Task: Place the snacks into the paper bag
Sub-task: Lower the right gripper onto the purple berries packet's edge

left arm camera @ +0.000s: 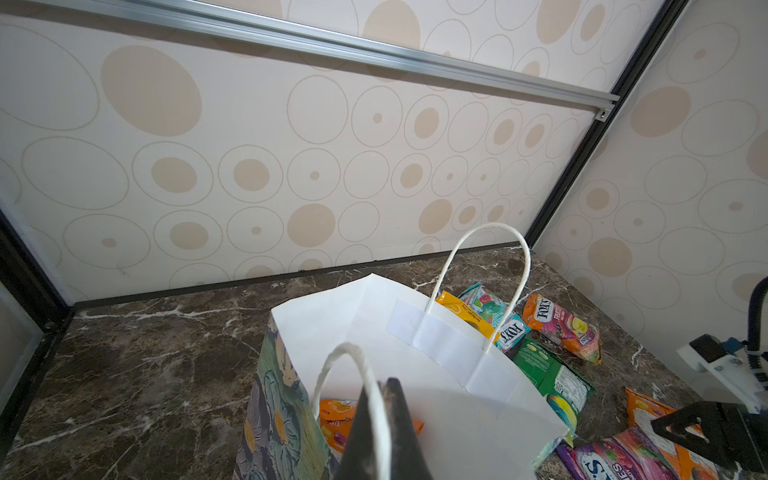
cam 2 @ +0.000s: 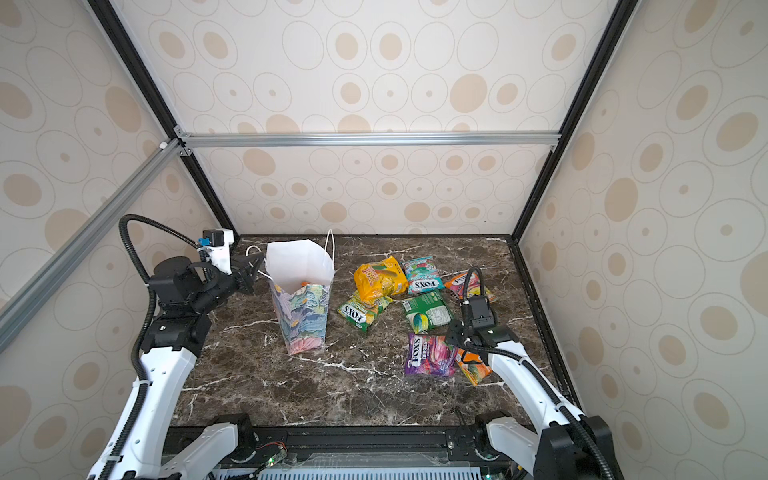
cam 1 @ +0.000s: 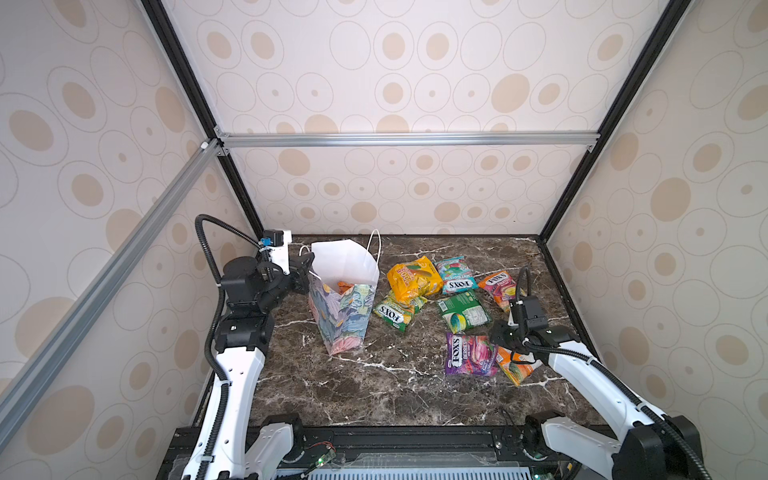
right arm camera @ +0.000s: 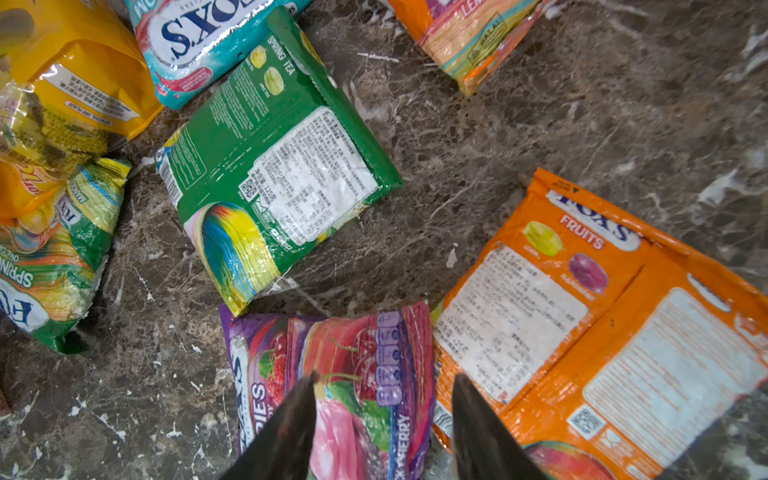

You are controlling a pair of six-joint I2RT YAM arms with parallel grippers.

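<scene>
Right gripper (right arm camera: 385, 376), jaws apart, hovers over purple packet (right arm camera: 332, 345); left gripper (left arm camera: 380, 399) clamps paper bag (left arm camera: 374, 316) handle (left arm camera: 332, 365); one orange packet (left arm camera: 336, 419) bagged, others outside.

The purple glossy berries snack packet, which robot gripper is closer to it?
Right. The right gripper hangs open just above the purple glossy berries packet. The left gripper is far off at the floral paper bag, shut on its white cord handle.
</scene>
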